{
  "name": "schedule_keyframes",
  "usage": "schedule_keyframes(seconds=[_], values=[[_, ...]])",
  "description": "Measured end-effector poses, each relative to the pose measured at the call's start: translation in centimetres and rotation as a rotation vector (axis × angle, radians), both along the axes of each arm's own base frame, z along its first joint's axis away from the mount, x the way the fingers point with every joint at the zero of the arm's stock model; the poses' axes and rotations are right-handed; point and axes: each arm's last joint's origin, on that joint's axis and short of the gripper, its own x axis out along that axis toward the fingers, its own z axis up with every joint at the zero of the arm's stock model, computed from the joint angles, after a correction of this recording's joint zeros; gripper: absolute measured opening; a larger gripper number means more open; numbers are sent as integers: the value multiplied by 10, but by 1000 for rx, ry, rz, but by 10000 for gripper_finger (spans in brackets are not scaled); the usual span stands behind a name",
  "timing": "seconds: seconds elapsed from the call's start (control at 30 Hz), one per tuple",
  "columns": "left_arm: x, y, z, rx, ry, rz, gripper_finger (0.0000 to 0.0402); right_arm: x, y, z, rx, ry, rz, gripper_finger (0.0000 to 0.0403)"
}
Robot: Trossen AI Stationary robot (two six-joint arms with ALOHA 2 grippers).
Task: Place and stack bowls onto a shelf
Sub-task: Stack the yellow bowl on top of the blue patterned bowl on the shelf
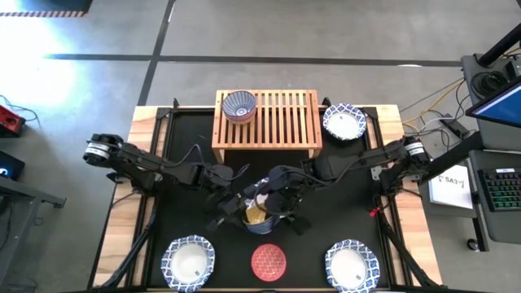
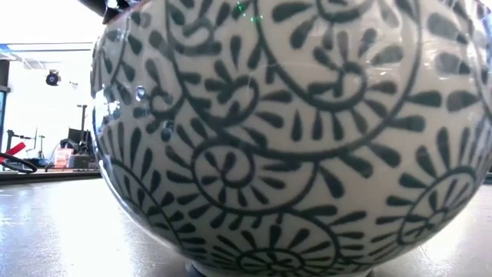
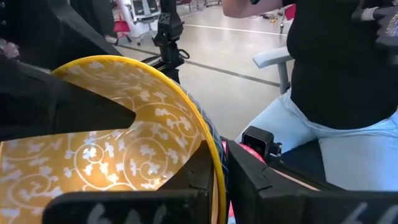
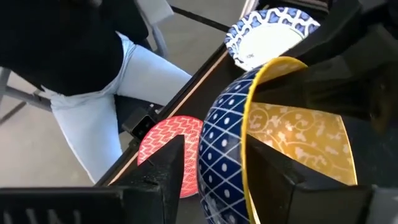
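Both grippers meet in the middle of the table. Left gripper (image 3: 221,177) has its two fingers pinched on the rim of the yellow bowl (image 3: 118,149), one finger inside and one outside. Right gripper (image 4: 214,168) has its fingers pinched on the wall of the same bowl (image 4: 224,149). The bowl is yellow inside and blue outside.

These bowls look hard and shiny, so they could slip or chip. The thin rim is the best place to hold.

Close by lies the red bowl (image 1: 269,260), with white bowls (image 1: 188,262) at the front corners. Farther back stands the shelf (image 1: 285,122) with one small bowl (image 1: 239,105) on top and a white bowl beside it. A person sits past the table.

I can read no words anywhere.
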Motion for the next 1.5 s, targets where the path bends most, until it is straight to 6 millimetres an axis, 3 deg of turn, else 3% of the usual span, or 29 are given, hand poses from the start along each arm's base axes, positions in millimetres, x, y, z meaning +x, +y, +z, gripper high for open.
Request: schedule_keyframes(seconds=[0.43, 0.53, 0.83, 1.13, 1.33, 1.5], values=[[-4, 24, 7, -5, 36, 77, 7, -23, -42, 36, 27, -40, -113, 157], [-4, 30, 5, -8, 62, 96, 10, -30, -56, 40, -30, -31, -207, 157], [-12, 58, 19, 29, 67, 228, 11, -65, -92, 58, -106, 35, -389, 157], [-15, 84, 86, 241, 39, 458, 12, -88, -102, 64, -181, 120, -526, 155], [-25, 92, 137, 387, 22, 506, 12, -89, -103, 56, -145, 189, -569, 146], [-35, 119, 163, 418, 24, 644, 12, -89, -103, 46, -141, 274, -585, 140]])
